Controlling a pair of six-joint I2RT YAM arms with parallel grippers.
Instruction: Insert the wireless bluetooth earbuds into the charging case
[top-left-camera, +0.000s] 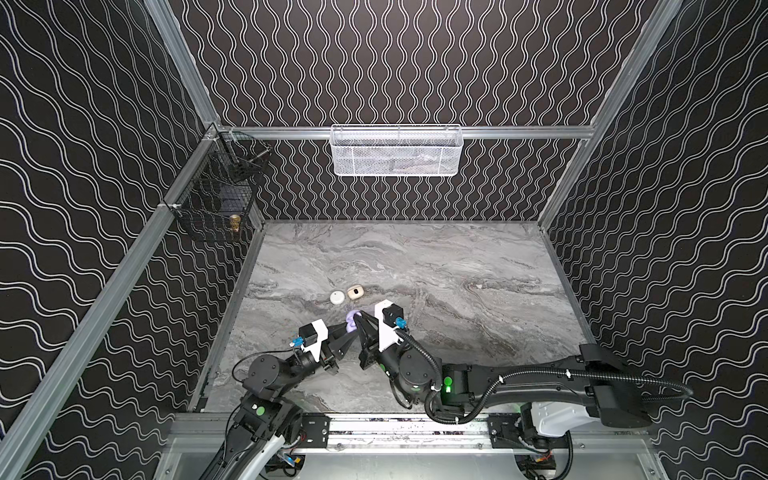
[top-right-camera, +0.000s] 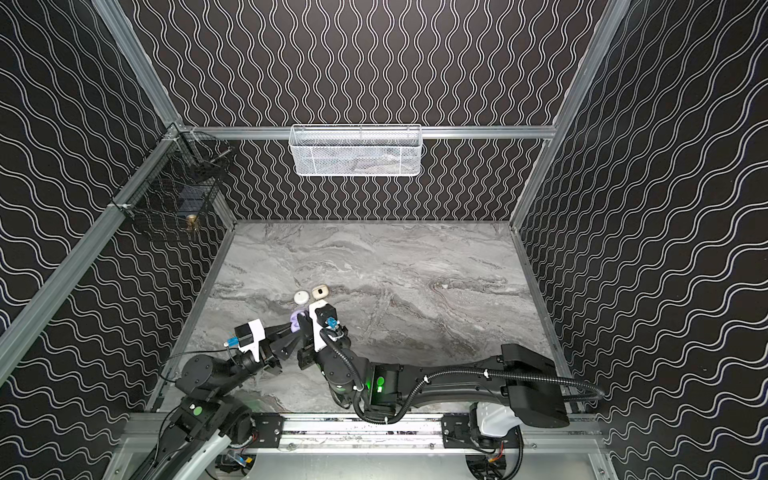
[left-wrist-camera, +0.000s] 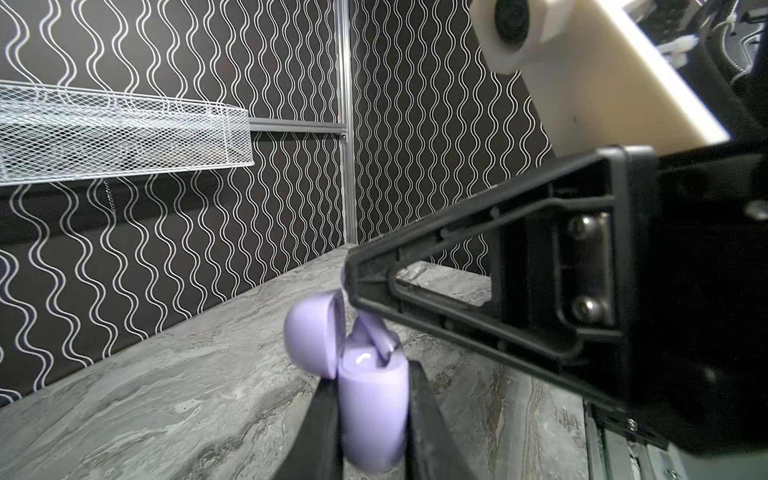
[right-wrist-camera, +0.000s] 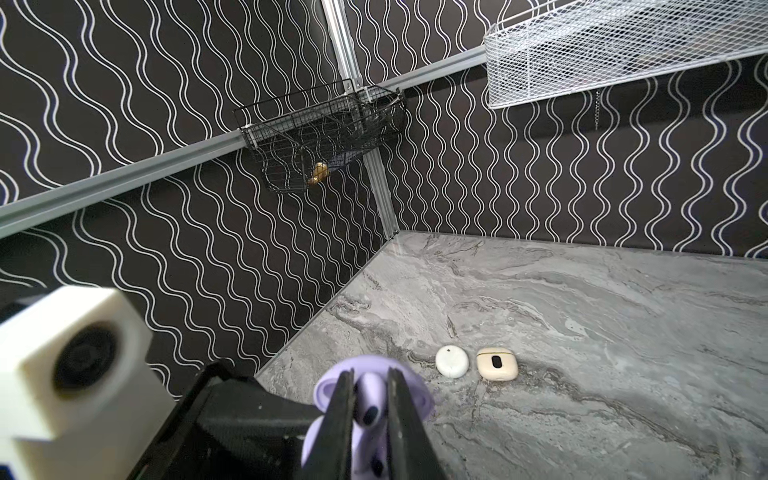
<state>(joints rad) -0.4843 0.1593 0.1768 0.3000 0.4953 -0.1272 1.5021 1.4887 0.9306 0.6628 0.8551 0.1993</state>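
Observation:
A lavender charging case (left-wrist-camera: 372, 407) stands upright with its lid (left-wrist-camera: 309, 336) swung open. My left gripper (left-wrist-camera: 372, 380) is shut on its body, one finger on each side. My right gripper (right-wrist-camera: 370, 378) is shut on a lavender earbud (right-wrist-camera: 368, 395), reaching over the case from the right. The earbud's (left-wrist-camera: 370, 332) lower end sits in the case's open top. In both top views the two grippers (top-left-camera: 348, 329) (top-left-camera: 360, 316) meet over the case (top-left-camera: 351, 323) (top-right-camera: 296, 322) at the table's left middle. Whether the case holds another earbud I cannot tell.
A round white case (top-left-camera: 337, 297) (right-wrist-camera: 452, 360) and a beige case (top-left-camera: 355, 291) (right-wrist-camera: 497, 364) lie closed just behind the grippers. A tiny white piece (top-left-camera: 478, 286) lies far to the right. A white mesh basket (top-left-camera: 395, 151) and a black wire basket (top-left-camera: 216, 195) hang on the walls.

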